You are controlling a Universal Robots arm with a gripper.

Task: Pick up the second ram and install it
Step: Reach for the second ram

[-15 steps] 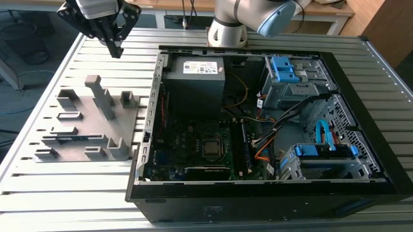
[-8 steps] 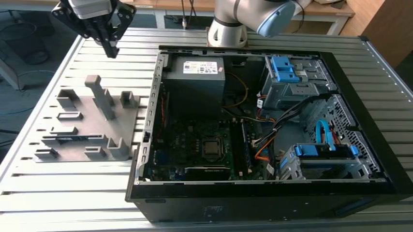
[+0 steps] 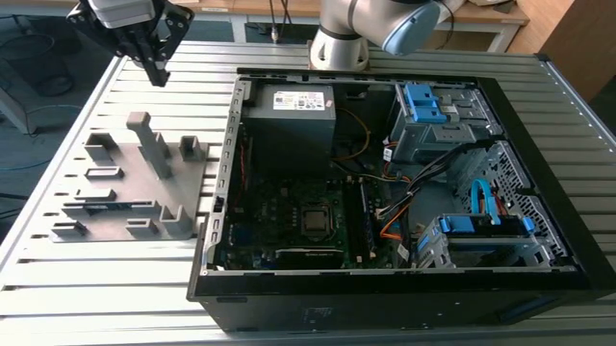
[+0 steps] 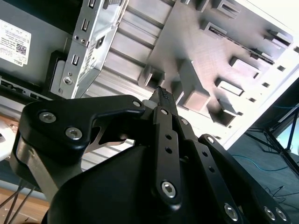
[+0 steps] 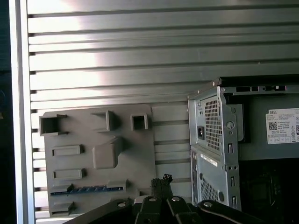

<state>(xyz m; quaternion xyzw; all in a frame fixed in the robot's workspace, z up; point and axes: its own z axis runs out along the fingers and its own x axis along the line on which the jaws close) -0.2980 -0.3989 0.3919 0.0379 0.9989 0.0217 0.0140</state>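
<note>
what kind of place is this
Most likely a robotics lab or test bench for computer assembly: an open desktop computer case lies on a slatted metal table, a grey fixture with upright blocks sits beside it, and a robot arm stands at the table's edge.

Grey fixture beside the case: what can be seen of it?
The grey fixture is a flat plate, plastic by its look, carrying upright blocks, one tall post and low slots. It lies flat on the slatted metal table, at the exterior view's left of the open computer case. The second ram, thin and dark, sits in one long slot. The claw hangs above it, apart.
</note>
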